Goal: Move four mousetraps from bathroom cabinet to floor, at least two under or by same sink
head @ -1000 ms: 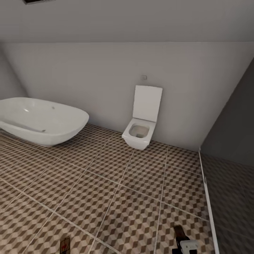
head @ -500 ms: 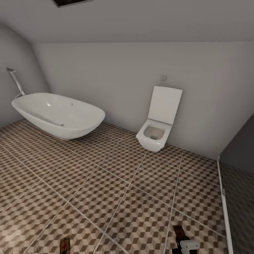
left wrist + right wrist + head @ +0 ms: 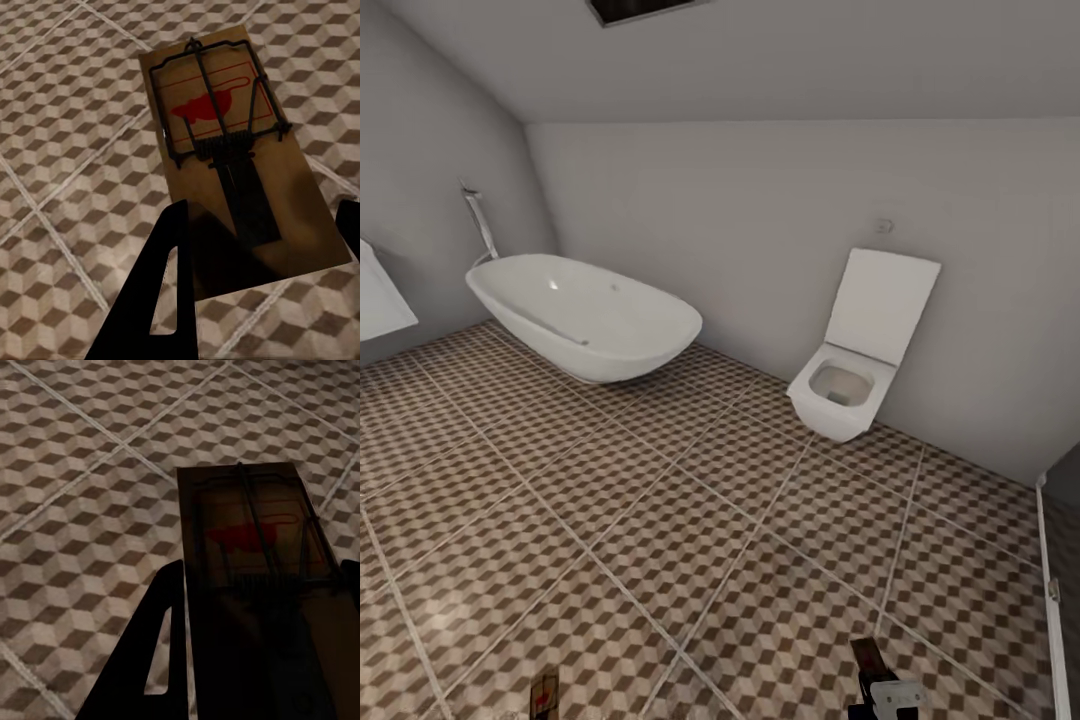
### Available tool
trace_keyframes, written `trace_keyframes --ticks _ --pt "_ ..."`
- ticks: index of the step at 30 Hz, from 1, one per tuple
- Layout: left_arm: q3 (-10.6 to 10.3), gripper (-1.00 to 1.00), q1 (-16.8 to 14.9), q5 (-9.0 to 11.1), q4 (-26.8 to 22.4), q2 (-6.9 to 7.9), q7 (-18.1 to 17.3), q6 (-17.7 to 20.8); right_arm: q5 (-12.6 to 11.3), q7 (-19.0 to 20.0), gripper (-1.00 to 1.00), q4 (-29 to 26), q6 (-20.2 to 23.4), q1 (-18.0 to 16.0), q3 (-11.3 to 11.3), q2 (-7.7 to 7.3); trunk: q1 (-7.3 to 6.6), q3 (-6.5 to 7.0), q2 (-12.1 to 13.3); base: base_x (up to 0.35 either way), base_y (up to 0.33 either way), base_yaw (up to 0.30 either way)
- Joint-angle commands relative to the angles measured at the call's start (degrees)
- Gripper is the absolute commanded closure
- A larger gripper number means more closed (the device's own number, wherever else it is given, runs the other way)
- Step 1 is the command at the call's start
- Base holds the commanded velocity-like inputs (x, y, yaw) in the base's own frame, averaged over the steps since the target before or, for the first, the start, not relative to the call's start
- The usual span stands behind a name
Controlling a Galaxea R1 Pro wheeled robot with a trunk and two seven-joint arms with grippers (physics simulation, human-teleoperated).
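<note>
Where the head view looks down: cube-patterned bathroom floor [image 3: 660, 520] across the lower frame, white oval bathtub [image 3: 585, 315] at upper left, toilet [image 3: 855, 375] at right against grey walls. At the bottom edge, left mousetrap [image 3: 544, 692] and right mousetrap [image 3: 871, 660].

Left wrist view: left gripper [image 3: 262, 259] clamped on the tan trap's near end above tiles.

Right wrist view: right gripper [image 3: 259, 641] gripping the shadowed trap, lower right of the frame.

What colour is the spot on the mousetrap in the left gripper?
Red, on the tan wooden mousetrap; the left wrist view shows it best.
</note>
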Motion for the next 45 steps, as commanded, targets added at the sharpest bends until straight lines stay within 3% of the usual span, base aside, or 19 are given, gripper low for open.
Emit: trace_keyframes --ticks 1,21,45 --pt "-0.40 1.00 -0.04 -0.28 0.10 -0.03 0.54 -0.07 0.51 -0.12 1.00 0.03 -0.16 -0.02 -0.30 0.03 0.00 -0.04 -0.02 0.000 0.000 0.286" --pt "-0.39 1.00 -0.04 -0.28 0.10 -0.30 0.52 -0.07 0.51 -0.12 1.00 0.06 -0.16 -0.02 -0.30 0.03 0.00 0.08 -0.02 0.000 0.000 0.285" --pt "-0.39 1.00 -0.04 -0.28 0.10 -0.37 0.52 0.37 0.51 -0.12 1.00 0.06 -0.16 -0.02 -0.30 0.03 0.00 1.56 -0.02 0.000 0.000 0.232"
